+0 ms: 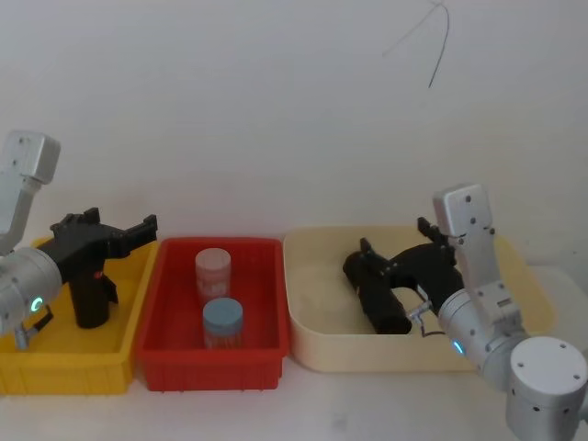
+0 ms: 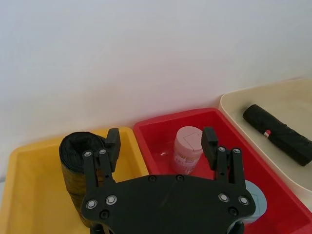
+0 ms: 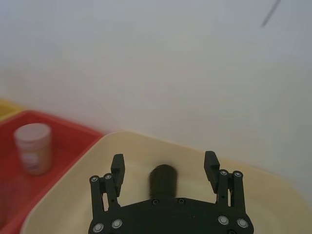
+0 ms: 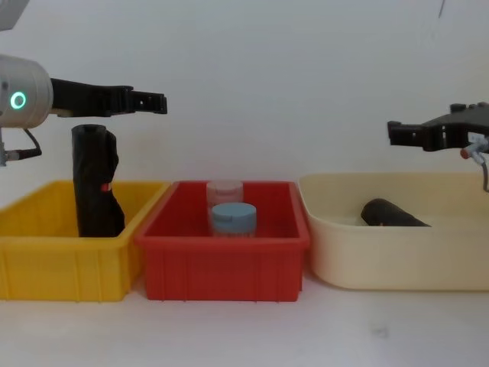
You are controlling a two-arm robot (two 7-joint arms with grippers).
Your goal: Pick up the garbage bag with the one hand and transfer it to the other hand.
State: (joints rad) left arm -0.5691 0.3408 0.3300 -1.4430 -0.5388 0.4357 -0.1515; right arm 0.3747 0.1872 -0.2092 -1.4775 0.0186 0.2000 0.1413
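Garbage bag (image 4: 92,176) upright in yellow bin (image 4: 61,260), left gripper (image 2: 161,140) above, right gripper (image 3: 164,163) apart, both open, empty

The black two-finger left pincer (image 2: 162,141) is showing a flat matt plate dotted with round silver screws (image 2: 111,199), its fingers (image 2: 113,141) ending in blocky square tips. Behind it a silver-grey round arm joint (image 4: 27,99) is glowing with a green ring light (image 4: 17,100), and a thin black cable (image 4: 36,147) is looping beneath. The black two-finger right pincer (image 3: 164,163) is wearing the same screw pattern; its silver-grey rounded arm links (image 1: 548,378), capped with flat discs, are carrying a small blue light (image 1: 457,346) and a thin grey cable (image 4: 484,172)
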